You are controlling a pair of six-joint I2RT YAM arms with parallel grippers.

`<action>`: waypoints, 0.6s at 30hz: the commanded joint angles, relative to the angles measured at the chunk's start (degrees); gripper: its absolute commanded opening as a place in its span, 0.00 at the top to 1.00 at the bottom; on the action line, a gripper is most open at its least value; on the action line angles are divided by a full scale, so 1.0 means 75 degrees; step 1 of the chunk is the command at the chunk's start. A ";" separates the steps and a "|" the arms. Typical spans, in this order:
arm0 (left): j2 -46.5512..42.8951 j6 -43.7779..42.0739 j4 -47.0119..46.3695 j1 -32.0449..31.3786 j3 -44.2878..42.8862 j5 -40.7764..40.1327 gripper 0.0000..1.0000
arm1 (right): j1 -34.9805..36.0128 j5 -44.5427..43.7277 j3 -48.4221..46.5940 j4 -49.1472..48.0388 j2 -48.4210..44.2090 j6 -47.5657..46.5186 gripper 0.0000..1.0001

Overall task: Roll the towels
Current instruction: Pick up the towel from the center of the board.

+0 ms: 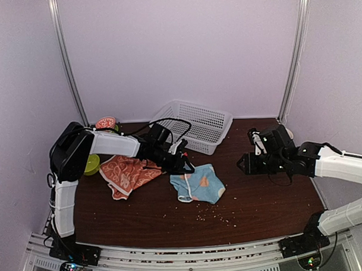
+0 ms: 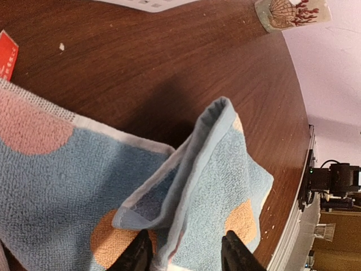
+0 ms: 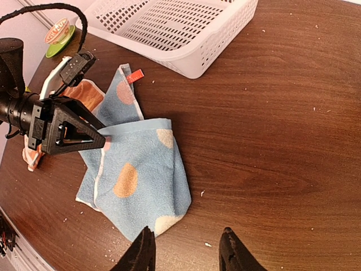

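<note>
Jaws of the left gripper point(image 2: 186, 249) stand on either side of a raised, folded hem of the light blue towel point(image 1: 200, 183). They are partly drawn in, and I cannot tell whether they already pinch the cloth. The right gripper point(image 3: 185, 248) hovers over bare table point(image 1: 266, 198) to the right of that towel, jaws apart and holding nothing. The blue towel lies rumpled mid-table, in front of the white basket point(image 1: 210, 144). The orange-red patterned towel point(image 1: 127, 172) lies just to its left, flat and unrolled. The step in hand looks like taking the blue towel's left edge to lift the cloth. To do it well, the fingers should seat deep enough to catch both layers of the hem, not only the upper lip. The cloth is soft and a shallow pinch would likely slip. The edge should then go straight up off the table.
</note>
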State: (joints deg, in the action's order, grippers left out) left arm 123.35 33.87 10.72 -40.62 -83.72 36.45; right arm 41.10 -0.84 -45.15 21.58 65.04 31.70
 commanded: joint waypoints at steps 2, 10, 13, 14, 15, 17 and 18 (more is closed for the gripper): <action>0.0077 -0.0072 -0.0328 -0.0034 0.0025 0.0228 0.70 | -0.0054 -0.0001 -0.0089 -0.0026 0.0004 0.0000 0.60; -0.1446 0.0247 -0.0376 -0.0051 0.0355 -0.0260 1.00 | -0.0055 -0.0151 -0.0305 0.0155 -0.0592 -0.0075 0.60; -0.2904 0.0374 0.0155 -0.0196 0.0099 -0.0919 1.00 | -0.0054 -0.0079 -0.0224 -0.0153 -0.1252 -0.0124 0.60; -0.3328 0.0335 0.0463 -0.0304 -0.0157 -0.1241 1.00 | -0.0054 -0.0020 -0.0177 -0.0277 -0.1492 -0.0103 0.60; -0.3759 0.0295 0.0783 -0.0443 -0.0614 -0.1555 1.00 | -0.0056 0.0043 -0.0081 -0.0405 -0.1720 -0.0051 0.60; -0.4410 0.0259 0.1226 -0.0817 -0.1201 -0.2129 1.00 | -0.0046 0.0241 0.0044 -0.0639 -0.2157 0.0011 0.60; -0.4630 0.0241 0.1419 -0.1044 -0.1587 -0.2360 1.00 | -0.0043 0.0332 0.0126 -0.0739 -0.2358 0.0075 0.60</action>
State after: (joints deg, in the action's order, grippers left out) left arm 100.31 35.99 18.65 -43.09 -84.77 27.33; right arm 40.99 -0.56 -45.47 20.64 52.64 31.46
